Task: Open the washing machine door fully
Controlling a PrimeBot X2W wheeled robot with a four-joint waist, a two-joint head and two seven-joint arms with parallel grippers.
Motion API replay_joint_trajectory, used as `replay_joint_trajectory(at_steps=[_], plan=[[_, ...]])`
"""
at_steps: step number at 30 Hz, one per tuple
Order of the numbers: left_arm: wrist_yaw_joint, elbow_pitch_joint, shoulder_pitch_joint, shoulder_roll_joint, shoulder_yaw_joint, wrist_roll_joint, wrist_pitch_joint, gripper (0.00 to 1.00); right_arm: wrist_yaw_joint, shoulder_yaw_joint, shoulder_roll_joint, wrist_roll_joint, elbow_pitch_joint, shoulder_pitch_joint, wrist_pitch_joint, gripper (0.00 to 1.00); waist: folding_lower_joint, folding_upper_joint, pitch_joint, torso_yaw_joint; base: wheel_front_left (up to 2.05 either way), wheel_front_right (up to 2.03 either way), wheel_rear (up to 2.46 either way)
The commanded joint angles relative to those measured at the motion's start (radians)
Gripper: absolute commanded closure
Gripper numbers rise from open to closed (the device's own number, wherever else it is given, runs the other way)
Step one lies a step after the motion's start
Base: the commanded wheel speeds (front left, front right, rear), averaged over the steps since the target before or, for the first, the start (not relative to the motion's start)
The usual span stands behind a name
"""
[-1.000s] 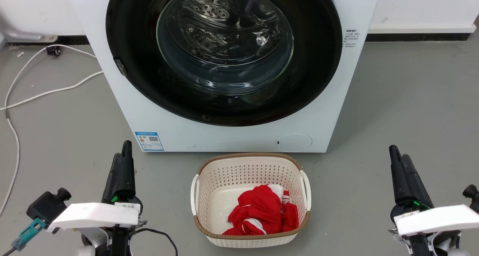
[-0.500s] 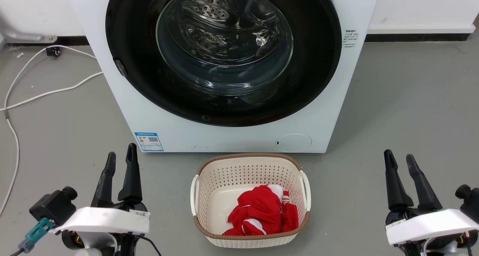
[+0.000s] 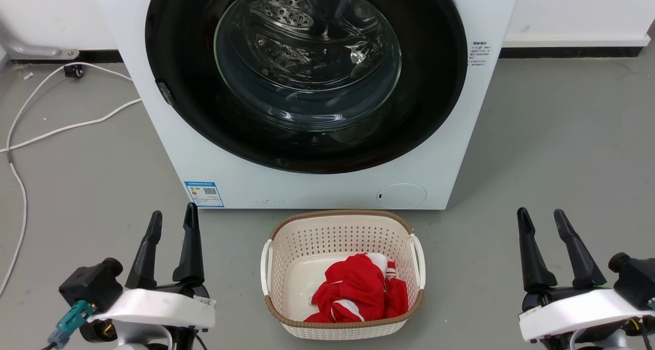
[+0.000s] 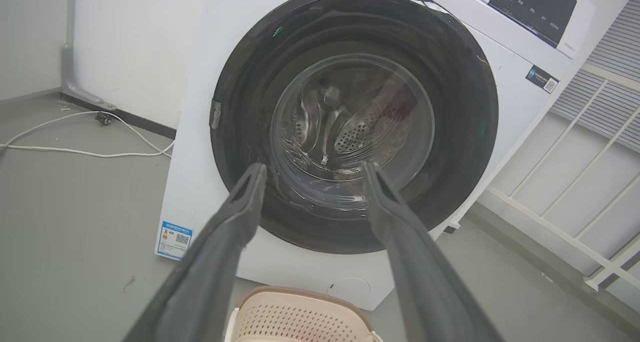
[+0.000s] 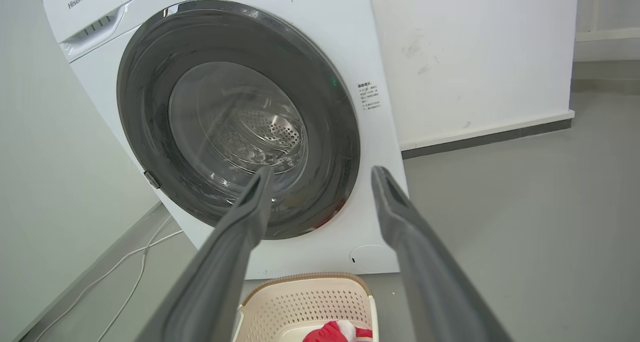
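Observation:
The white washing machine (image 3: pixel 327 189) (image 4: pixel 200 192) (image 5: pixel 350 42) stands ahead of me on the grey floor. Its washing machine door (image 3: pixel 184 109) (image 4: pixel 465 122) (image 5: pixel 145 122), a wide black rim around a clear glass bowl, lies flat against the front, with a small metal piece (image 3: pixel 164 92) on its left edge. My left gripper (image 3: pixel 173 214) (image 4: pixel 312 168) hovers open at the lower left, well short of the machine. At the lower right my right gripper (image 3: pixel 540 214) (image 5: pixel 320 171) is open too, with nothing between its fingers.
A cream perforated basket (image 3: pixel 340 227) (image 5: pixel 305 294) (image 4: pixel 300 302) holding a red and white garment (image 3: pixel 358 291) sits on the floor just before the machine, between my arms. White cables (image 3: pixel 61 127) trail over the floor at the left. A white railing (image 4: pixel 575 242) stands right of the machine.
Both grippers stayed open over the last second. The left one shifted slightly rightward and the right one slightly leftward. The door has not moved.

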Motion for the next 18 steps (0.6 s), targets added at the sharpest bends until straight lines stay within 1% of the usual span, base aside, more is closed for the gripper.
replay_joint_trajectory(at_steps=[1, 8, 18], plan=[[-0.002, -0.008, 0.001, 0.006, -0.002, 0.028, -0.008, 0.0, 0.0, 0.002, 0.002, -0.027, -0.016, 0.005, -0.003, 0.0, 0.0, 0.0, 0.0, 0.0, 0.0, 0.0, 0.0], [0.0, -0.004, 0.01, 0.006, -0.01, 0.113, -0.025, 0.0, 0.0, 0.002, 0.002, -0.101, -0.022, 0.015, 0.0, 0.0, -0.0001, 0.0, -0.002, -0.002, 0.0, 0.0, 0.0], [0.025, -0.009, 0.018, 0.008, -0.017, 0.234, -0.046, 0.0, 0.0, -0.003, 0.003, -0.208, -0.04, 0.026, 0.005, 0.0, -0.0001, 0.0, -0.004, -0.005, 0.0, 0.0, 0.0]])
